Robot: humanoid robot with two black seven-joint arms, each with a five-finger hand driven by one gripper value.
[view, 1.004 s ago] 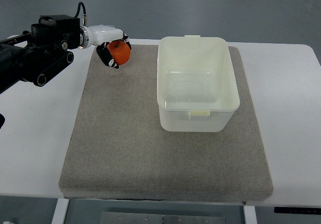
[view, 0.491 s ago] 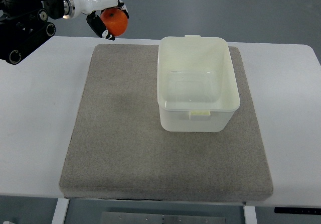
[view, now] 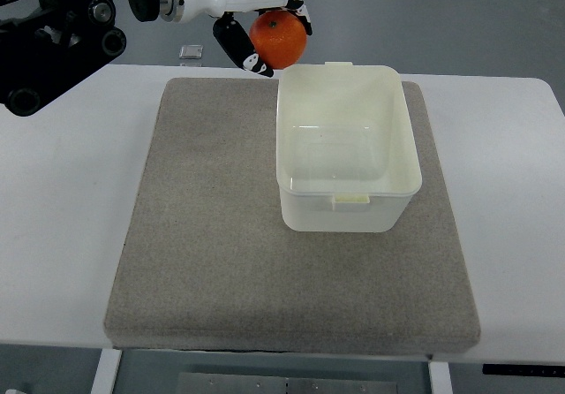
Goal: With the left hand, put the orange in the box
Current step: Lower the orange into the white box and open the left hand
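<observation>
My left hand comes in from the top left and is shut on the orange. It holds the orange in the air just beyond the far left corner of the box. The box is a pale translucent plastic tub, open and empty, standing on the grey mat. The white palm and black fingers wrap the fruit from above and the left. The right arm does not show.
The mat lies on a white table. A small grey square object shows beyond the table's far edge, left of the hand. The table's front edge runs along the bottom.
My left hand has lifted the orange off the mat's far left corner and carried it right, up to the box's far left corner.
</observation>
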